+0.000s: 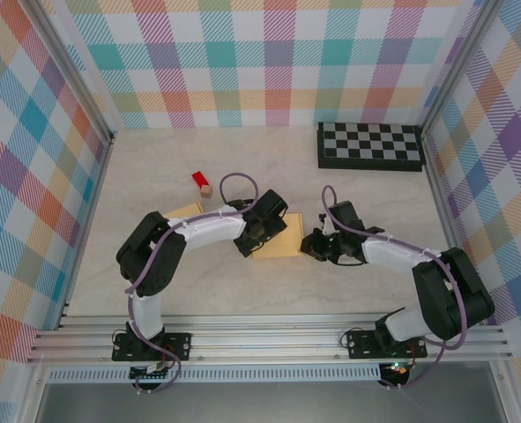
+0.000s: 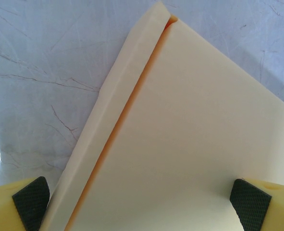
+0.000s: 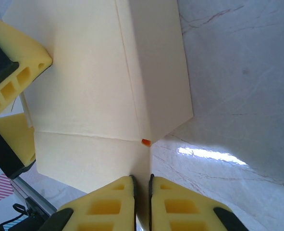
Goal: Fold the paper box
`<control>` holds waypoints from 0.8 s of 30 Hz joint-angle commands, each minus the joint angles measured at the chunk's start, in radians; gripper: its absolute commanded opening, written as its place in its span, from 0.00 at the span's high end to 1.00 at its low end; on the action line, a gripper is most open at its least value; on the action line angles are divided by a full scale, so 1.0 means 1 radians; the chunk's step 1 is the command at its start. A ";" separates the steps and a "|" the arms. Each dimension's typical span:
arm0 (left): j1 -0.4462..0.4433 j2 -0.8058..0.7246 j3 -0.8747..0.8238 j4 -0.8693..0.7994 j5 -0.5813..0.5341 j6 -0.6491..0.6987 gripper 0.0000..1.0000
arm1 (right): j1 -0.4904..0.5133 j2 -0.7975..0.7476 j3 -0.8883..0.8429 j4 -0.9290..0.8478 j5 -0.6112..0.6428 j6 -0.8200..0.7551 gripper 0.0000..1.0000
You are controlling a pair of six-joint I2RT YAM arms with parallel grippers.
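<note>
Two hands meet at the flat cream paper box (image 1: 288,240), centre of the marbled white tabletop (image 1: 154,167): left hand (image 2: 141,202) spread wide over its panel, right hand (image 3: 142,192) pinched tight on its flap edge.

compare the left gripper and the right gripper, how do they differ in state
The left gripper has its jaws wide open; the right gripper has them nearly together. The left gripper clamps nothing and straddles the flat panel of the paper box; the right gripper pinches a thin edge of that box. Both are yellow, and both are at the box.
</note>
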 commanded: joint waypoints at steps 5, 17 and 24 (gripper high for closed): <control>0.003 0.065 -0.026 -0.035 0.021 -0.039 0.00 | 0.016 -0.037 0.009 -0.076 0.036 -0.074 1.00; 0.022 0.073 0.005 -0.071 -0.006 0.041 0.00 | 0.005 -0.072 0.165 -0.279 0.202 -0.280 0.53; 0.040 0.082 0.061 -0.108 -0.004 0.108 0.00 | 0.001 0.125 0.346 -0.284 0.241 -0.372 0.52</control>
